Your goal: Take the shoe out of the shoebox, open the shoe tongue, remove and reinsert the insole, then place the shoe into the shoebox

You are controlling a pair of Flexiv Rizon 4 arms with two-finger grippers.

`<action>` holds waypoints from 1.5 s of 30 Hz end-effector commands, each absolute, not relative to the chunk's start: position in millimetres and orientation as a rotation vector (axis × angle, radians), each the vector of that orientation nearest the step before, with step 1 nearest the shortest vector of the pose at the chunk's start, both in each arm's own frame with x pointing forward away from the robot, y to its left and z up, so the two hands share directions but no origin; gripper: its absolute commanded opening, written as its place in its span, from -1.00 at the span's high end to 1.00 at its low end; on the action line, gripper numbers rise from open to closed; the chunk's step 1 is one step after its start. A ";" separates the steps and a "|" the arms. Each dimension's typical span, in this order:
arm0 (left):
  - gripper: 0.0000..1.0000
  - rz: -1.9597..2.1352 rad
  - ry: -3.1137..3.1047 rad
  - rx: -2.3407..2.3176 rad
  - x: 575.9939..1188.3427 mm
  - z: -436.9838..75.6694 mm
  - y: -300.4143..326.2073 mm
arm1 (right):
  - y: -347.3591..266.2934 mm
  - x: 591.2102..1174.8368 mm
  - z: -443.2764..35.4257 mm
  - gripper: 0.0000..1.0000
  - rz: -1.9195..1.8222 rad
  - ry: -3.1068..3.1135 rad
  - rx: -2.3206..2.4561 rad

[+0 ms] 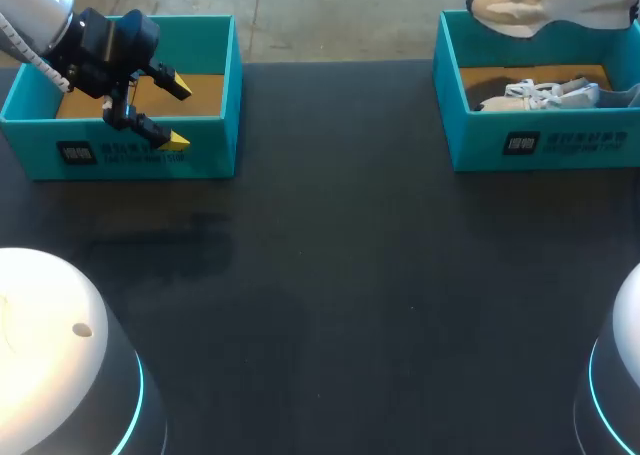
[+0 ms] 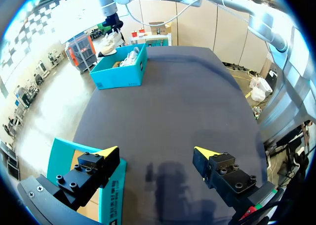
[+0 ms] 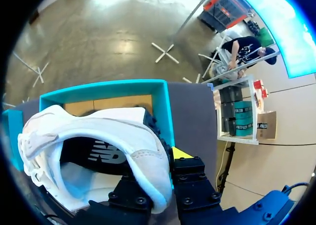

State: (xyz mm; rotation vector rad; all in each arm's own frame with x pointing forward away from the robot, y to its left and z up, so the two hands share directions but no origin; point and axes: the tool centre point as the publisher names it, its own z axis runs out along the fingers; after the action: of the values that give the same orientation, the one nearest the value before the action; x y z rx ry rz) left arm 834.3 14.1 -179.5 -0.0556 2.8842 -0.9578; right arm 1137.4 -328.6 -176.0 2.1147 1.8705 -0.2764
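Pinching white sneaker by collar, right claw holds it above teal shoebox, likely to clear walls; left claw spread, idle, well apart from that box.

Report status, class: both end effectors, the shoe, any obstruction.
Left end effector open at left shoebox. Right end effector shut on shoe, held above right shoebox. Second shoe lies in that box.
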 end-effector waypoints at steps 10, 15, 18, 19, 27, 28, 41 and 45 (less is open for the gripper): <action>-1.00 -0.954 2.885 -0.056 833.5 -179.3 14.4 | -328.0 1119.7 -197.2 1.00 -0.277 1.858 2.138; -1.00 -0.954 2.885 -0.056 833.5 -179.3 14.4 | -325.2 1111.2 -208.5 1.00 -0.286 1.873 2.151; -1.00 -0.954 2.885 -0.056 833.5 -179.3 14.4 | -323.7 1106.1 -214.3 1.00 -0.286 1.875 2.159; -1.00 -0.954 2.885 -0.056 833.5 -179.3 14.4 | -323.6 1104.4 -216.1 1.00 -0.285 1.874 2.162; -1.00 -0.954 2.885 -0.056 833.5 -179.3 14.4 | -324.1 1091.0 -225.5 1.00 -0.299 1.864 2.171; -1.00 -0.954 2.885 -0.056 833.5 -179.3 14.4 | -324.5 1089.9 -226.1 1.00 -0.299 1.863 2.171; -1.00 -0.954 2.885 -0.056 833.5 -179.3 14.4 | -327.8 1079.2 -237.0 1.00 -0.319 1.838 2.173; -1.00 -0.954 2.885 -0.056 833.5 -179.3 14.4 | -329.0 1078.6 -241.7 1.00 -0.327 1.824 2.182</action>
State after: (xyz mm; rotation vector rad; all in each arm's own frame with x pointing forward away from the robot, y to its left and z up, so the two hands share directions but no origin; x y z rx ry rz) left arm 834.3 14.2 -179.5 -0.0556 2.8842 -0.9578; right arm 1080.2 -328.5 -239.5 2.1799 1.8268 -0.3357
